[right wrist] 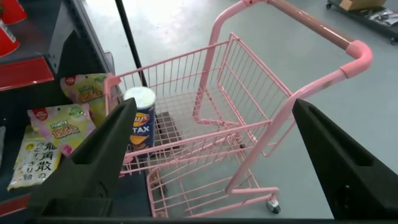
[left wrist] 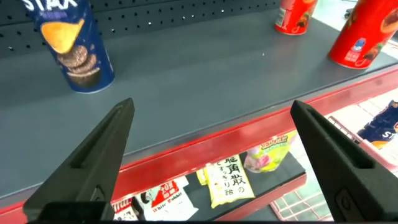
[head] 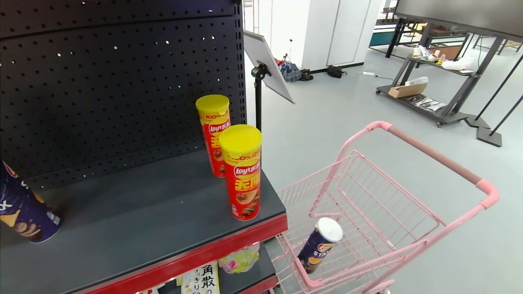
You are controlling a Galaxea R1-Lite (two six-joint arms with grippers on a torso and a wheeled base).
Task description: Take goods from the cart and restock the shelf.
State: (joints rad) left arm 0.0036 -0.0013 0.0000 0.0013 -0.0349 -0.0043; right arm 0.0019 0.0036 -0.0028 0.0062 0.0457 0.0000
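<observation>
A pink cart (head: 433, 159) (right wrist: 292, 109) stands right of the dark shelf (head: 143, 220) (left wrist: 186, 81). One blue chip can with a white lid (head: 319, 244) (right wrist: 139, 118) leans inside its basket. Two red cans with yellow lids (head: 242, 171) (head: 214, 132) stand upright at the shelf's right end; their bases show as red cans (left wrist: 364, 34) (left wrist: 295, 15). Another blue can (head: 22, 208) (left wrist: 71, 37) stands tilted at the shelf's left. My left gripper (left wrist: 211, 162) is open in front of the shelf's red edge. My right gripper (right wrist: 211, 162) is open above the cart, holding nothing.
A black pegboard (head: 122, 81) backs the shelf. Snack bags (left wrist: 227, 180) (right wrist: 53, 124) rest on the lower shelf level. A tilted white board on a stand (head: 265, 65) is behind the shelf's right end. Metal racks (head: 433, 90) stand far right across open grey floor.
</observation>
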